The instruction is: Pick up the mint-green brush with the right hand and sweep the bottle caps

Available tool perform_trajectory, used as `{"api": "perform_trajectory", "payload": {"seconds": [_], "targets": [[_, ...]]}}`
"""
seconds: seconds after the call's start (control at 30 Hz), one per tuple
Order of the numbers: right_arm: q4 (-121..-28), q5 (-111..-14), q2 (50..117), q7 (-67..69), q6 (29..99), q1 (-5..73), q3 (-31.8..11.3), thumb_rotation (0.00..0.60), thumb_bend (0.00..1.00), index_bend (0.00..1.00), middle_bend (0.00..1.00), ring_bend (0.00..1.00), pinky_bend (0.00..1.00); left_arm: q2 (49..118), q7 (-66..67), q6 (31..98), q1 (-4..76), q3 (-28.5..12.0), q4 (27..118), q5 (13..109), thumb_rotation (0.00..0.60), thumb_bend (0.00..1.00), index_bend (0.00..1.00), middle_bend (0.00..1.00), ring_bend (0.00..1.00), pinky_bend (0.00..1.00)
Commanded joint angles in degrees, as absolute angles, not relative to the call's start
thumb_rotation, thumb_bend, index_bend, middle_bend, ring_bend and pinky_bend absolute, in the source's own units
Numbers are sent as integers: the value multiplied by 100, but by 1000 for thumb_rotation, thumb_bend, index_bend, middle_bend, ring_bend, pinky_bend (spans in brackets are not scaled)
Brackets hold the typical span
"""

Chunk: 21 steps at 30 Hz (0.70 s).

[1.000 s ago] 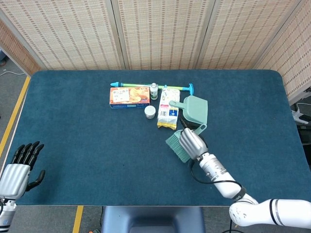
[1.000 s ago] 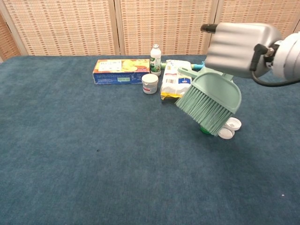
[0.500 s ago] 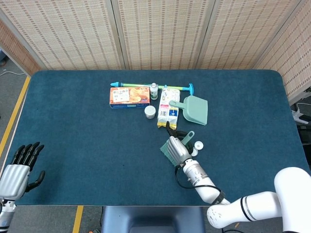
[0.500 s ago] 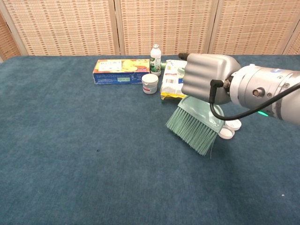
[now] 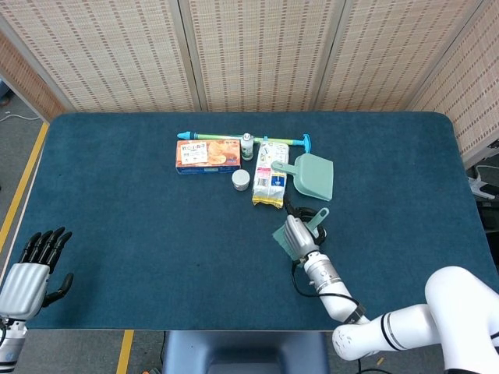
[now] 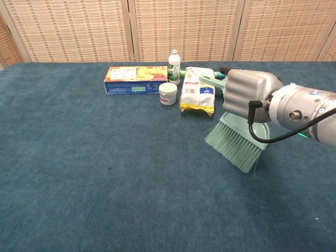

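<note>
Since the earlier frames, the right hand point(image 6: 247, 100) and the mint-green brush point(image 6: 236, 142) it grips have moved lower, so the bottle caps seen before beside the bristles are now hidden behind brush and hand in the chest view. In the head view the right hand point(image 5: 297, 235) sits just in front of the mint-green dustpan point(image 5: 313, 175), with the brush handle point(image 5: 315, 217) angled up past it; whether the bristles touch the cloth cannot be told. The fingers are wrapped around the handle, bristles pointing down and toward the robot. Behind the hand, a row of items lies in the far-centre zone: an orange box point(image 5: 207, 154), a small bottle point(image 5: 247, 146), a white jar point(image 5: 241, 180), a yellow-and-white packet point(image 5: 270, 173), and a long green-and-blue stick point(image 5: 242, 138) lying along the back of the row. The blue table point(image 5: 117, 218) shows broad bare cloth to the left, to the right, and along the near edge. The left hand point(image 5: 31, 269) rests at the near left corner, well apart from everything, holding nothing with its dark fingers straight and slightly apart.
</note>
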State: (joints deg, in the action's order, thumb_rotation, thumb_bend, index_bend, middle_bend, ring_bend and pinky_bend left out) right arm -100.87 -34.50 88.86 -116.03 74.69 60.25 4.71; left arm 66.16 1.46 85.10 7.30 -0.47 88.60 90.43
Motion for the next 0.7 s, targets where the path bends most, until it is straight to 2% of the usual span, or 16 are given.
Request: {"api": "perform_trajectory", "payload": {"seconds": [0.03,0.7], "targets": [[-10023,-3389,8873,-11576,7557,6042,543,600,440,885,805,509,54,6620,150,8507,729,-42,8855,9045,600,417,0,0,0,54],[-9222,-3309,8487,-11056,7637,5673,1372,600,440,885,808,516,54,6733,428,8441,749,-4,8855,9072,600,416,0,0,0,54]]}}
